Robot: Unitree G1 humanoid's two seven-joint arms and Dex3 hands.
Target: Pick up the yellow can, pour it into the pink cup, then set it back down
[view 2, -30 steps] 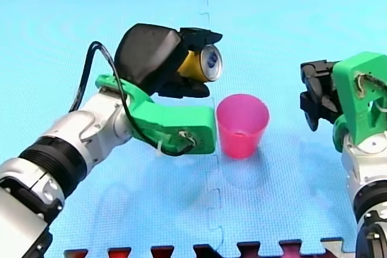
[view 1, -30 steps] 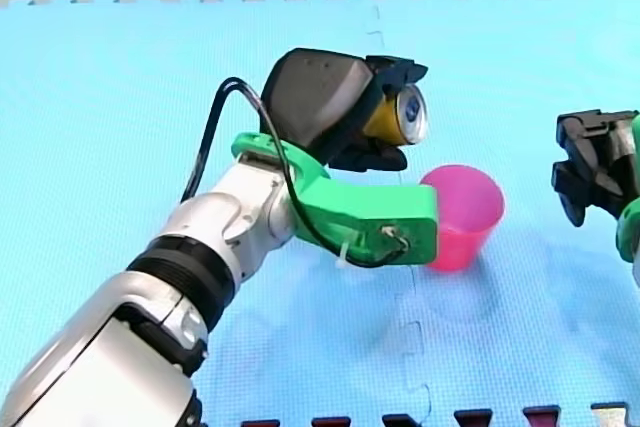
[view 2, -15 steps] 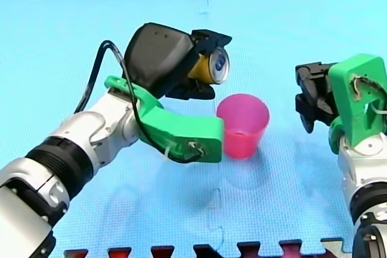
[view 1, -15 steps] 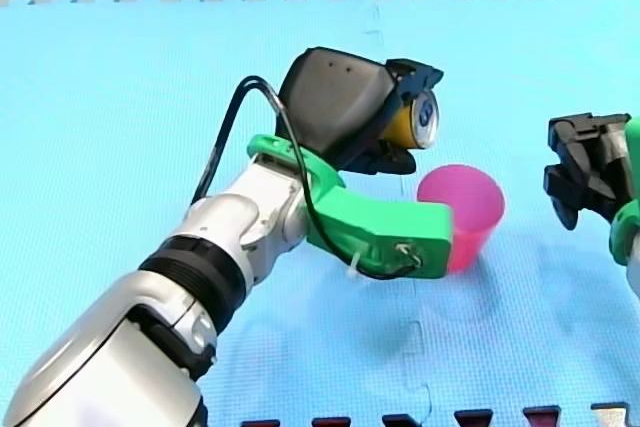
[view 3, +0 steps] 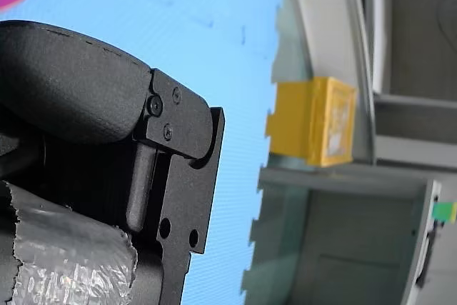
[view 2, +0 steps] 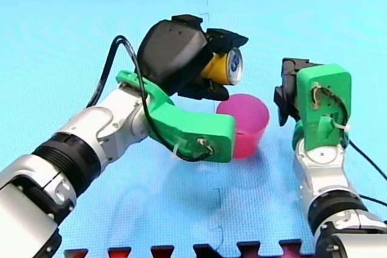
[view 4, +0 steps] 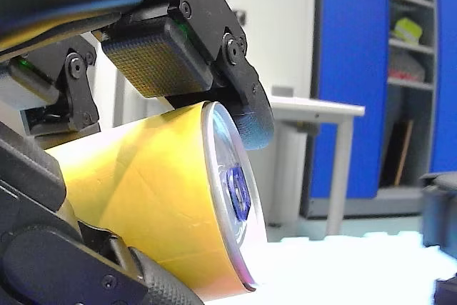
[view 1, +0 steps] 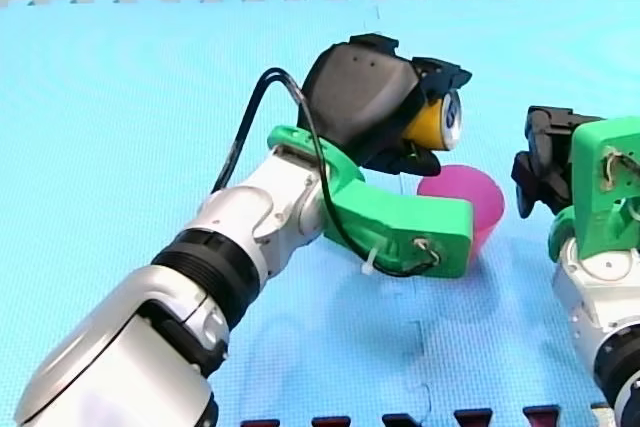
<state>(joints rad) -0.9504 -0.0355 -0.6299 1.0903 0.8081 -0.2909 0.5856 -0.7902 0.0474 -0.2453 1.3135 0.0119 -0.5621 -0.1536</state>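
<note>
The yellow can [view 1: 432,124] was gripped in the left hand [view 1: 365,102] and held clear of the blue foam mat [view 1: 140,97], lying nearly on its side with its silver top end facing toward the robot's right. It was positioned above the pink cup [view 2: 253,120], over the cup's far left rim. The cup stood upright on the mat. The left arm entered from the lower left and extended diagonally forward and upward, with the wrist raised so that the hand sat higher than the forearm. The green wrist bracket [view 1: 405,232] projected below the hand and covered the left part of the cup. A black cable [view 1: 250,117] looped from the bracket up and over the wrist. In the second wrist view, the can [view 4: 150,198] was clamped between a ribbed finger pad [view 4: 153,62] on one side and black fingers on the other, with the rim of its top end against a fingertip. The right hand [view 2: 289,89] was raised off the mat just beside the cup on its right, apparently apart from it. Whether that hand was open or closed could not be determined.
</note>
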